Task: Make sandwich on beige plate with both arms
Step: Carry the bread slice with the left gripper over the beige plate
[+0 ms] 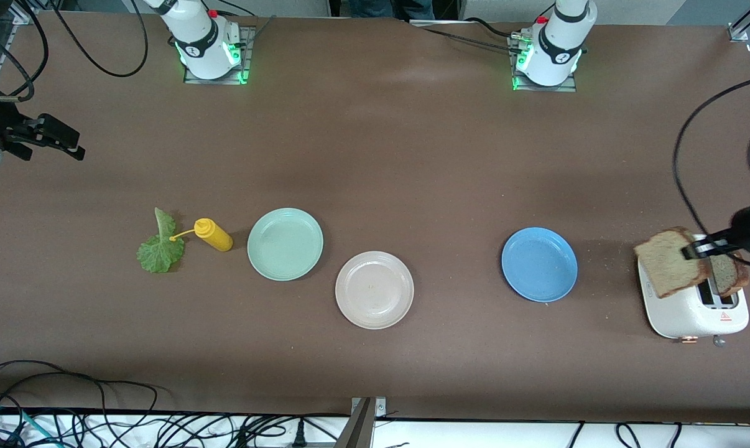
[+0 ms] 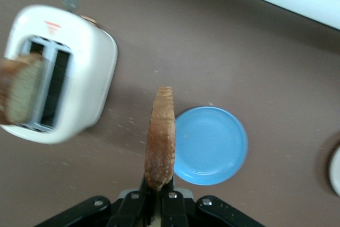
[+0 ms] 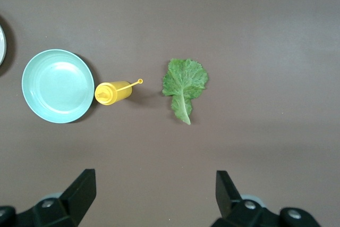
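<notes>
One bread slice (image 1: 670,261) clamped in left end effector (image 1: 698,250) over toaster (image 1: 692,308); next, carry to beige plate (image 1: 374,289). Right end effector (image 3: 154,192) apart, waiting.

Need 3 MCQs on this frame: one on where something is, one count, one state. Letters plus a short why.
1. Where does the lettuce leaf lie?
A. on the beige plate
B. on the table beside the yellow bottle, toward the right arm's end
C. in the toaster

2. How many plates are on the table?
A. two
B. three
C. four

3. What is the left gripper doing?
A. hanging open over the beige plate
B. shut on a bread slice over the toaster
C. shut on the bottle

Answers:
1 B, the leaf rests on bare table next to the bottle.
2 B, mint-green plate, beige plate and blue plate.
3 B, its fingers pinch the slice's edge; a second slice stands in the toaster. The right gripper waits open over the table.
</notes>
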### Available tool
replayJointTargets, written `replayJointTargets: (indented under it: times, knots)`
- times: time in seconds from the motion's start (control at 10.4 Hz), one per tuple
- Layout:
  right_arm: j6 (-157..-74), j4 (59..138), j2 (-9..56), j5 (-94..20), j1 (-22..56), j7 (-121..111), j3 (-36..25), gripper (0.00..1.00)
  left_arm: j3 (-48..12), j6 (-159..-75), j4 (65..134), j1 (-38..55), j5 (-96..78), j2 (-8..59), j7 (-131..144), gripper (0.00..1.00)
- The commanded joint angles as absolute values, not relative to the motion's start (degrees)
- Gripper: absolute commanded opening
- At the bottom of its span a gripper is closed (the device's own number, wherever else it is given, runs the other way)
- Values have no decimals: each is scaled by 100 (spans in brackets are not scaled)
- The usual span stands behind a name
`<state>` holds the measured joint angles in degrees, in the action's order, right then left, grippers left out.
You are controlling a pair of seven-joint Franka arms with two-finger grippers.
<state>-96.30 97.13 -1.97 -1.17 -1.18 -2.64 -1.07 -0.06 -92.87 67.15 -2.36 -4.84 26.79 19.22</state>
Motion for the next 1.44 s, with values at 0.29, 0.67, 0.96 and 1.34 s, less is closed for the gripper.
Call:
replayJointTargets:
  times: [0.29, 0.67, 0.96, 1.34]
  knots:
    - [-9571, 9598, -167, -123, -123, -334, -114, 100, 70, -10094, 6706, 1114, -1878, 3040, 4163, 0]
    - [-9571, 9598, -167, -123, -123, -334, -114, 100, 70, -12027, 6846, 2134, -2345, 3786, 5027, 0]
    - [-9571, 9598, -167, -123, -123, -334, -123, 100, 70, -13093, 6847, 2723, -2724, 4393, 5124, 0]
    - [-9580, 9598, -167, -123, -123, -334, -123, 100, 70, -14262, 6812, 3129, -3155, 4903, 5317, 0]
